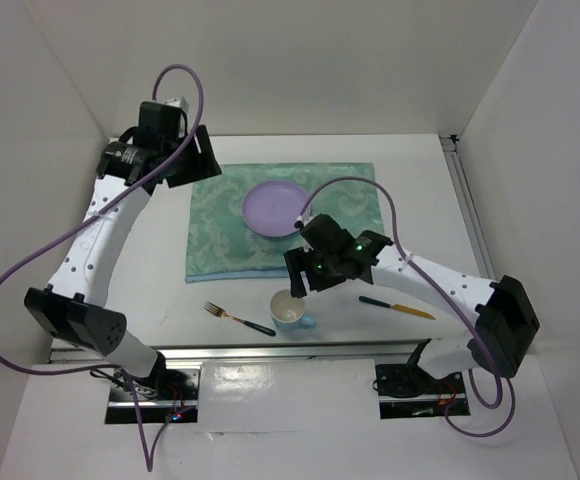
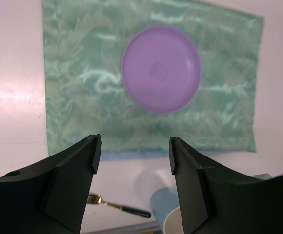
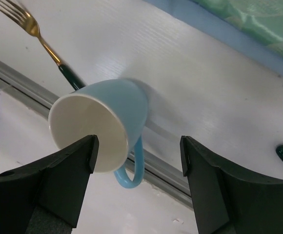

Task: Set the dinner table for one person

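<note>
The pale-blue mug (image 1: 290, 312) stands upright near the 6 o'clock edge of the white counter (image 1: 150, 260), at 6 o'clock from the purple plate (image 1: 275, 208) on the teal placemat (image 1: 220, 230). I judge it ceramic: stiff, glazed and slick, fairly weighty, and likely to chip if knocked. Its handle looks too slim for my fingers, so I would pinch the wall across the rim, one finger inside. My right hand (image 3: 139, 151) hovers just above it, jaws spread wide and holding nothing; whether one finger brushes the rim I cannot tell. My left hand (image 2: 134, 151), up at 11 o'clock, is likewise spread and empty. The fork (image 1: 238, 318) lies at 9 o'clock of the mug, the knife (image 1: 398, 306) at 3.
</note>
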